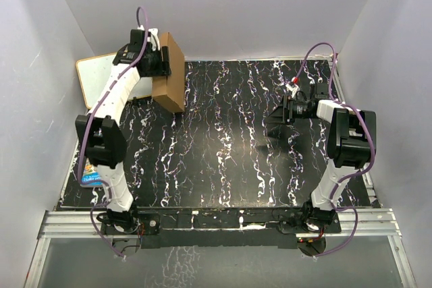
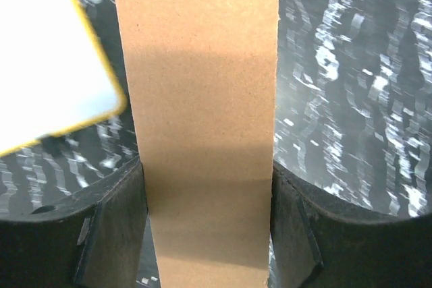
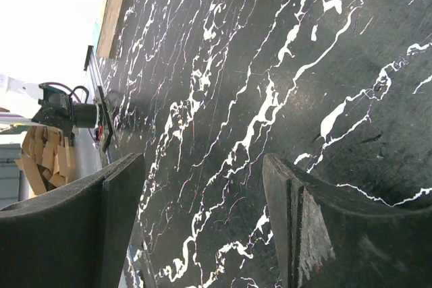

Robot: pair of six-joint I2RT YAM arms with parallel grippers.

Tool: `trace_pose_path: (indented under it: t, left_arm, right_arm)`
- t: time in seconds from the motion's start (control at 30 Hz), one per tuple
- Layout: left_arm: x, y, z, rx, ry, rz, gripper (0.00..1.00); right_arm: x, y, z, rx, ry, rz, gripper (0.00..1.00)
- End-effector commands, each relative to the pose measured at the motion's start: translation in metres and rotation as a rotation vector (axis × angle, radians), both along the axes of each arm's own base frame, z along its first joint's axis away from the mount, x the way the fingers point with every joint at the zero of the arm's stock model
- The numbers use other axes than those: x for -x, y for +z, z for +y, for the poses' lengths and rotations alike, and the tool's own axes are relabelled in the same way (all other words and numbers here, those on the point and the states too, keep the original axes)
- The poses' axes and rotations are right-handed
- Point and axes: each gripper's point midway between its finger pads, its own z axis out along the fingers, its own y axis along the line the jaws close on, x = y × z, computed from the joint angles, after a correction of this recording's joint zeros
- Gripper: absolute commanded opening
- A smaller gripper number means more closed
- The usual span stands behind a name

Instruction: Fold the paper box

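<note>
Box [image 1: 173, 75] sits just beside the white board [image 1: 94, 77], pinched across its thin side by your left gripper [image 1: 160, 63]. Your right gripper [image 3: 202, 224] hangs wide and empty, well apart from the board. The box is probably light, stiff and dentable: grip it by its edges.

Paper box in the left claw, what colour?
Plain brown, unprinted. The paper box shows best in the left wrist view, clamped in the left claw.
</note>
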Motion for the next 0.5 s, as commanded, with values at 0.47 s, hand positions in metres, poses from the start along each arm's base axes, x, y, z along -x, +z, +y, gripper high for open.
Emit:
trace_pose_path:
  t: [0.47]
  left_arm:
    - [-0.031, -0.025, -0.05, -1.024, -0.128, -0.068, 0.32]
  right_arm:
    - [-0.003, 0.017, -0.002, -0.031, 0.018, -0.083, 0.76]
